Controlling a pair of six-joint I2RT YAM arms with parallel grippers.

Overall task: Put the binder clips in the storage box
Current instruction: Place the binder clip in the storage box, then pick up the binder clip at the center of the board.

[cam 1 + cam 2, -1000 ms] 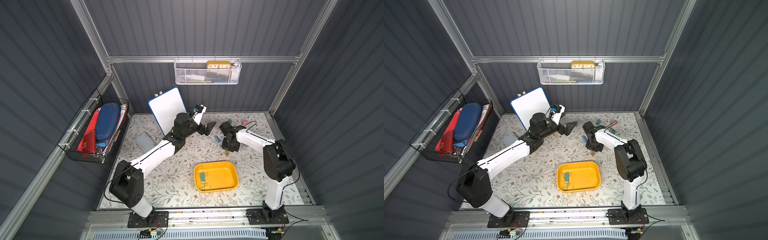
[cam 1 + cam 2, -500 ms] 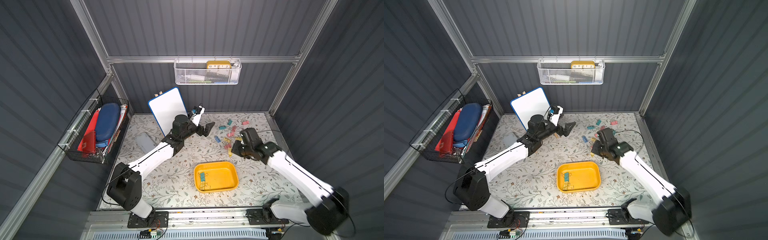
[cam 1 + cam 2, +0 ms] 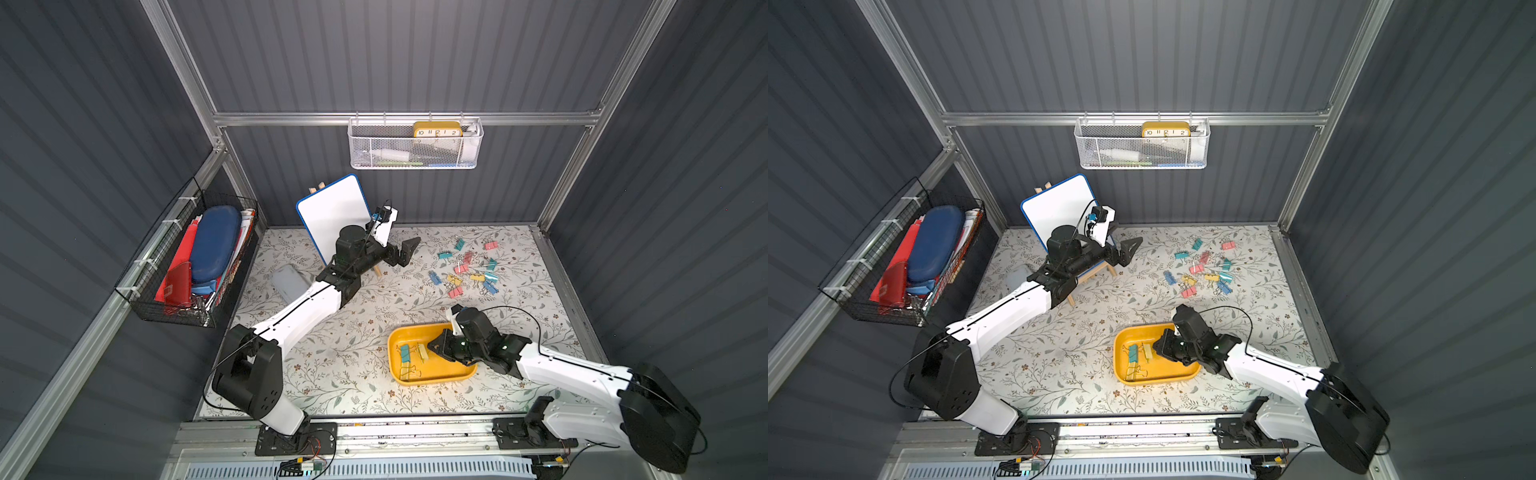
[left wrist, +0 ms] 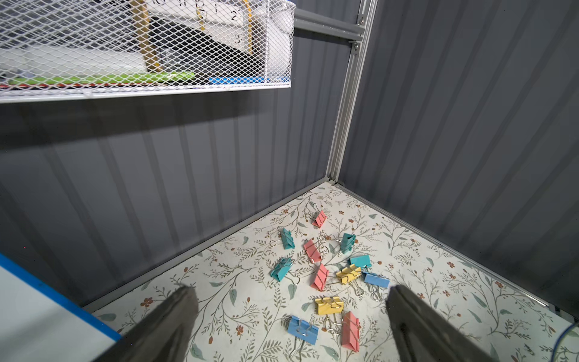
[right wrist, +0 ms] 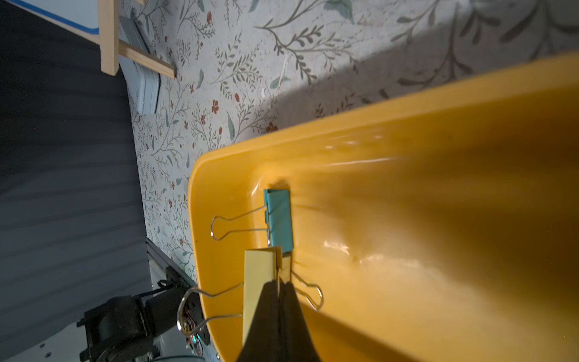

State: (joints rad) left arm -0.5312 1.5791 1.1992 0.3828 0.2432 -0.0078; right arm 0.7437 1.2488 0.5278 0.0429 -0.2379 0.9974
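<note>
Right gripper [image 5: 279, 283] pinching yellow clip [image 5: 258, 275] (far handle part-hidden) over storage box [image 5: 407, 141].

Most binder clips [image 3: 460, 269] lie behind the storage box [image 3: 438, 372].

A white mesh basket [image 3: 374, 154] with a yellow clock [image 3: 437, 129] hangs on the back wall [image 3: 415, 62]; a small whiteboard [image 3: 332, 212] stands near a grey box [image 3: 291, 283].
</note>
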